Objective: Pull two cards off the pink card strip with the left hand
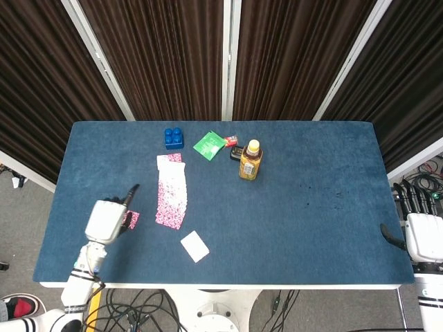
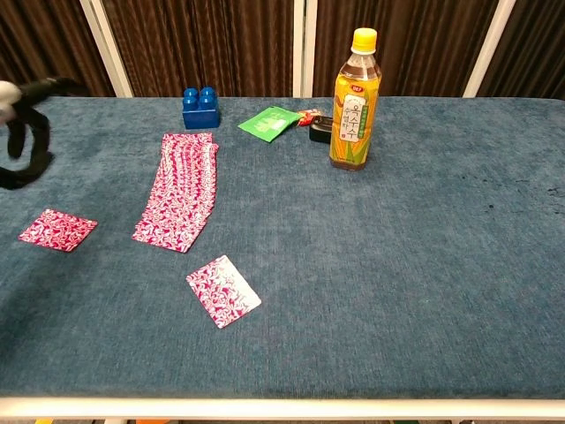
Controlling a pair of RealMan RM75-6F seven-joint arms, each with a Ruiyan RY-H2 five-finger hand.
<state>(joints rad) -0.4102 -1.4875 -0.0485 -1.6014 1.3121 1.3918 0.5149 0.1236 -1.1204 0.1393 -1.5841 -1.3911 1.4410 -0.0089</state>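
Pink cards (image 2: 223, 291) (image 2: 57, 229) lay clear of the strip (image 2: 179, 189); the left hand (image 1: 106, 220), empty and loosely spread, should retreat high.

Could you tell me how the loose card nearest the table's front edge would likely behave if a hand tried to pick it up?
The card lies flat on the fuzzy cloth, so fingers would probably struggle to get under an edge. It looks thin and light, likely bending slightly when pinched. Pushed, it would probably slide rather than tip.
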